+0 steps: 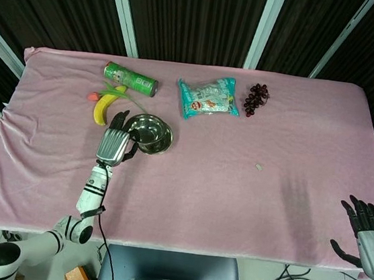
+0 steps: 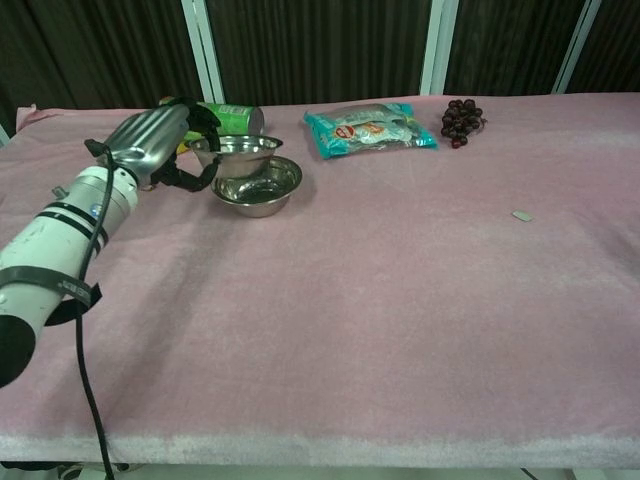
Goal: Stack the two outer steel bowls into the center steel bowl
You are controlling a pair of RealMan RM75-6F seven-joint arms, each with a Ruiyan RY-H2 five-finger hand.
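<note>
Left hand (image 2: 155,143) up over the left-centre of the pink cloth-covered table (image 2: 400,320), fingers wrapped on the near rim of a steel bowl (image 2: 236,154). Held bowl lifted clear of the cloth in the chest view, tilted slightly, hanging just above and a little left of the centre steel bowl (image 2: 262,184). Centre bowl upright on the cloth, its left rim partly covered by the held one. From the head view, same hand (image 1: 114,144) seen from above with its back plate toward the camera, fingertips at the left edge of the bowls (image 1: 150,134); the two bowls overlapped there and hard to separate. Could not tell from either view whether the bowls touched.

Right hand (image 1: 369,228) low at the near right corner in the head view, over the table, fingers spread apart, nothing in it. Not caught by the chest camera.

Behind the bowls: green can (image 2: 225,119) lying on its side near the far edge, banana (image 1: 102,109) just below it with a green-stemmed flower (image 1: 120,95) laid across. Teal snack packet (image 2: 371,128) flat near the far centre. Bunch of dark grapes (image 2: 461,121) just right of the packet. Small pale scrap (image 2: 522,215) alone on the cloth, right of centre, well apart from everything else.
</note>
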